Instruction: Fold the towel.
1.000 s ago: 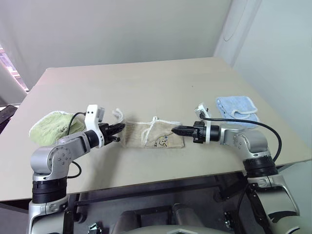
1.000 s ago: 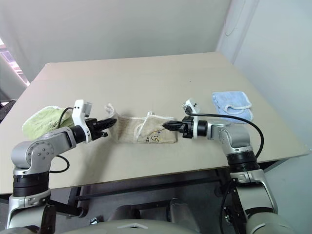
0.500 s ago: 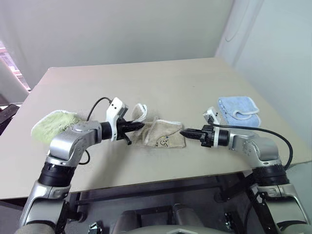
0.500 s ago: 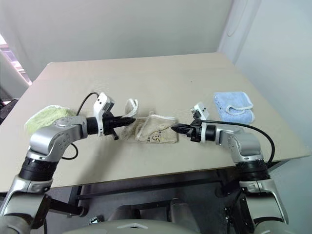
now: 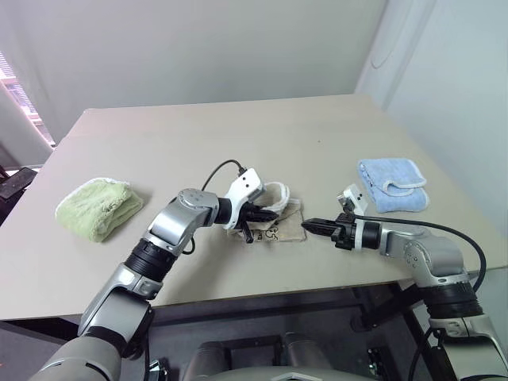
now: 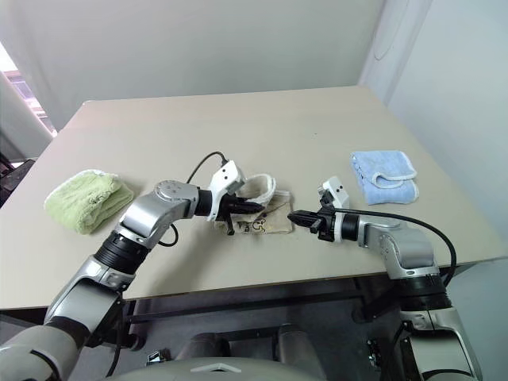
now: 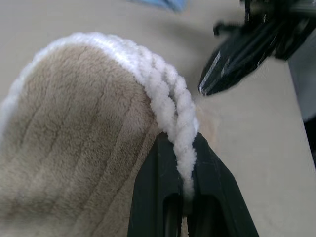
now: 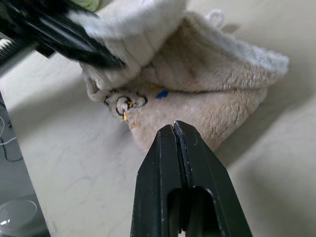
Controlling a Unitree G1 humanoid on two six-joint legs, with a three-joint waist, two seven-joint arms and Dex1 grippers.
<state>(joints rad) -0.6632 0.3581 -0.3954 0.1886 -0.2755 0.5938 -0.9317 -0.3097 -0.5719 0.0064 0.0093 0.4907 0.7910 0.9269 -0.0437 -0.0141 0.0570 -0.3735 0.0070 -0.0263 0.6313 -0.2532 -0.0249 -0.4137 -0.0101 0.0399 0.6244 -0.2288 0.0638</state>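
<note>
The beige towel lies bunched near the table's front middle, its dark printed mark facing up. My left gripper is shut on the towel's white corded edge and holds that flap raised over the rest of the cloth. In the left wrist view the cord is pinched between the black fingers. My right gripper is shut and empty, pointing at the towel's right end from just beside it, a small gap apart. Seen along the right wrist, the closed fingertips show over the cloth's near corner.
A fluffy green folded towel lies at the left of the table. A light-blue folded towel lies at the right, behind my right arm. The table's front edge runs close below both grippers.
My left gripper has swung to the right with the towel's left edge, carrying it over the rest of the cloth. My right gripper has drawn back to the right, off the towel.
</note>
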